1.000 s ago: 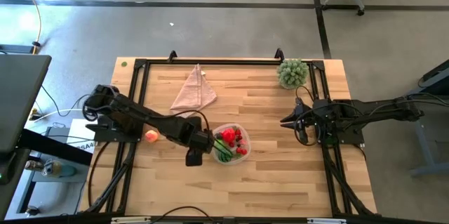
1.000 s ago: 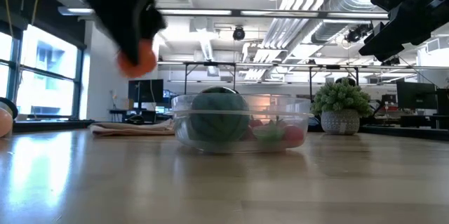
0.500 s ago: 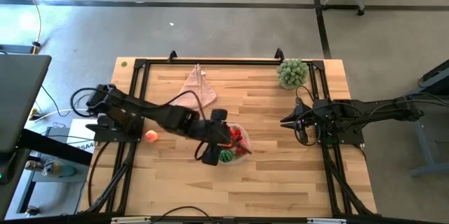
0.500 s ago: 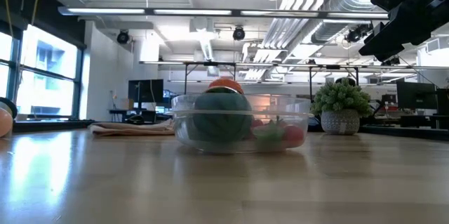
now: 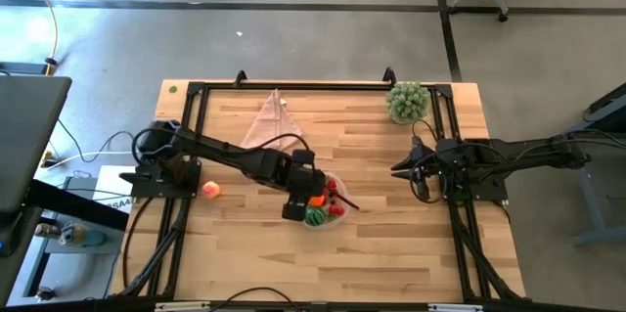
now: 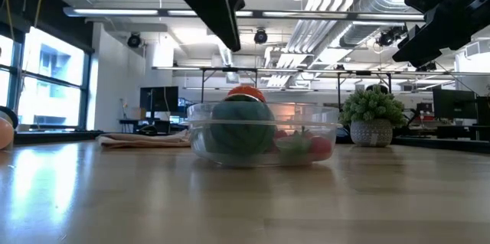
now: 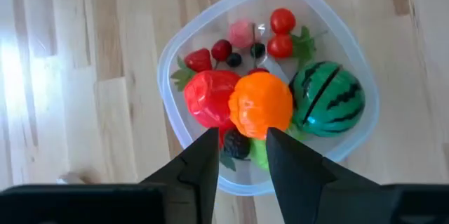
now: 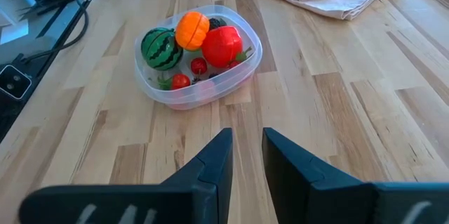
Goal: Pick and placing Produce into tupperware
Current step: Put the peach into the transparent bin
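The tupperware (image 5: 337, 206) sits just below the centre of the high view, a clear round-cornered tub on the wooden table (image 5: 391, 253). In the left wrist view it fills the upper middle of the frame and holds most of the produce: an orange (image 7: 260, 105) resting on top, touching a red apple-like ball (image 7: 210, 97) on one side and the striped melon (image 7: 327, 99) on the other, with small red and dark berries (image 7: 281, 33) scattered along the far wall. In the low view the melon shows through the tub's wall at centre frame, the orange peeking above it.

One pink peach (image 5: 210, 190) lies outside the tub — at the left of the high view, near the left arm's base and well apart from the tub.

The left gripper (image 5: 303, 198) hangs over the tub's left edge in the high view; its fingers (image 7: 202, 164) stand parted with nothing between them, directly above the orange.

The right gripper (image 5: 398, 168) waits at the right of the high view, well clear of the tub, its fingers (image 8: 217, 161) slightly apart and empty.

A folded pink cloth (image 5: 271, 124) lies at upper centre-left of the table, and a bushy green plant (image 5: 408, 101) stands at the upper right corner.
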